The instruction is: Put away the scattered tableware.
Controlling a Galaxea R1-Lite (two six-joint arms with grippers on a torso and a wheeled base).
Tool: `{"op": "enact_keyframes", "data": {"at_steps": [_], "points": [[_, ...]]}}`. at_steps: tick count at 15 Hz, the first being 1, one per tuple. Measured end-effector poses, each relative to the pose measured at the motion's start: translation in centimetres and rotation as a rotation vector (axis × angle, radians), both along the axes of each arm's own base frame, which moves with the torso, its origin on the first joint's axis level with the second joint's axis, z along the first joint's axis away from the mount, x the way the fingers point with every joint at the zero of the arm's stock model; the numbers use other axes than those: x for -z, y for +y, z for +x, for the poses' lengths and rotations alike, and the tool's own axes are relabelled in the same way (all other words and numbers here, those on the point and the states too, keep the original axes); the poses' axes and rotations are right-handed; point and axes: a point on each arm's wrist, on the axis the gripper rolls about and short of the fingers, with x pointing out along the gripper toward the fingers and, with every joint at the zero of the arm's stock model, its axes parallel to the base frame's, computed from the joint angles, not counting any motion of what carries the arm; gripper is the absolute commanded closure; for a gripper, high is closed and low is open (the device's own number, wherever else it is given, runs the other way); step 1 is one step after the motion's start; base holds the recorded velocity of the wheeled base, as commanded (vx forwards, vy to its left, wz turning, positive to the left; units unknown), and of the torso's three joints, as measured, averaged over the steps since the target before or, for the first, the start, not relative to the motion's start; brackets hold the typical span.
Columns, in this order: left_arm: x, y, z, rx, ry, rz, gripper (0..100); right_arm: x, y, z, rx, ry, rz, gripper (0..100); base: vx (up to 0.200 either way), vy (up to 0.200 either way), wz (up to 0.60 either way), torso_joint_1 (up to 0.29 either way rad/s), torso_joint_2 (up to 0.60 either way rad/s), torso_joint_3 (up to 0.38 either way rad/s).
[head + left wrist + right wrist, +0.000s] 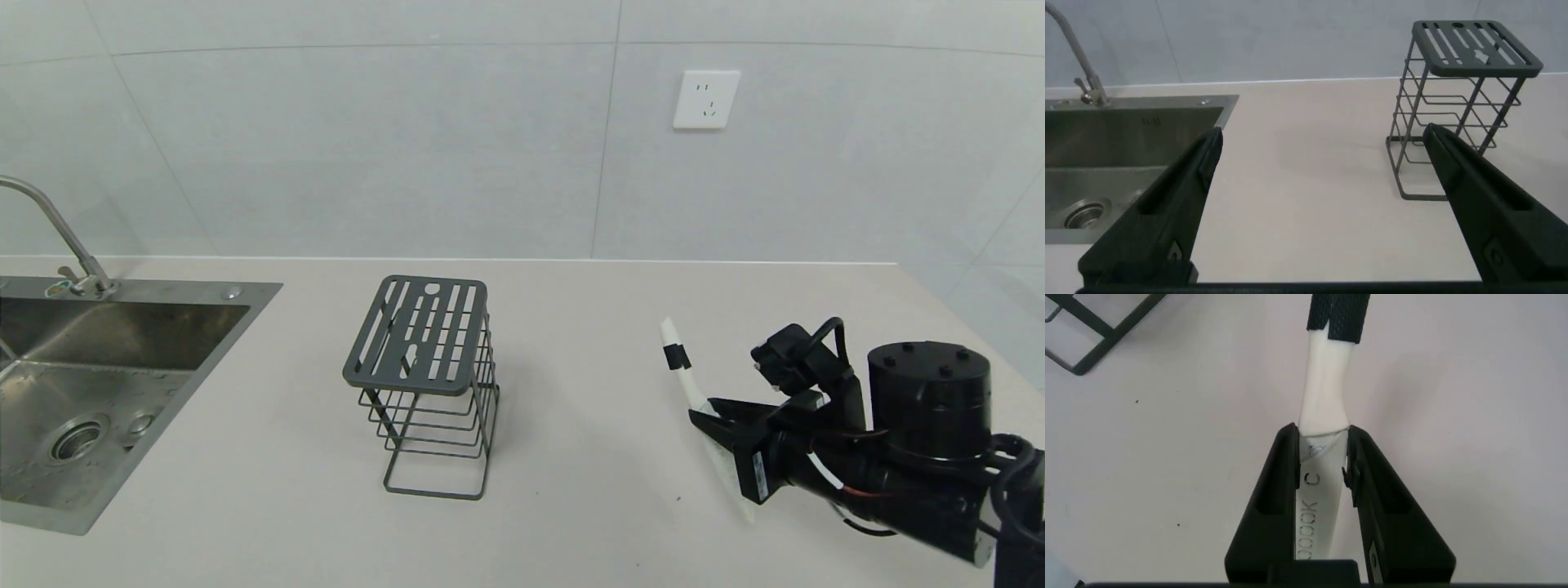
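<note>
A white knife with a black band on its handle is held off the counter at the right, handle pointing up and away. My right gripper is shut on it, the fingers pinching the white blade just below the handle. A dark wire rack with a slotted top stands mid-counter, left of the knife; it also appears in the left wrist view. My left gripper is open and level, facing the bare counter between the sink and the rack, holding nothing.
A steel sink with a tap is set into the counter at the left. A tiled wall with a socket closes the back. Bare counter lies between rack and knife and in front of the rack.
</note>
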Motion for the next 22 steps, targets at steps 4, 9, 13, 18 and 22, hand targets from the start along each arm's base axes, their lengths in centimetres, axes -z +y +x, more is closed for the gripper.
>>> {"op": "enact_keyframes", "data": {"at_steps": [4, 9, 13, 18, 22], "points": [[-1.1, -0.3, -0.2, 0.137, -0.046, 0.028, 0, -1.6, 0.4, -0.6, -0.081, -0.086, 0.050, 100, 0.000, 0.000, 0.00, 0.000, 0.00, 0.000], [-6.1, -0.3, 0.7, 0.278, -0.087, 0.039, 0, -3.4, 0.5, -0.9, -0.196, -0.213, 0.131, 100, 0.000, 0.000, 0.00, 0.000, 0.00, 0.000], [-9.7, -1.0, 4.5, 0.447, -0.068, 0.054, 0, -4.2, 0.5, -1.3, -0.279, -0.315, 0.198, 100, 0.000, 0.000, 0.00, 0.000, 0.00, 0.000], [-11.6, -3.3, 8.6, 0.890, -0.044, 0.141, 0, -4.0, 0.4, -1.9, -0.377, -0.388, 0.213, 100, 0.000, 0.000, 0.00, 0.000, 0.00, 0.000], [-11.7, -4.6, 11.4, 0.972, -0.076, 0.223, 0, -4.3, 0.4, -2.0, -0.416, -0.454, 0.235, 100, 0.000, 0.000, 0.00, 0.000, 0.00, 0.000]]}}
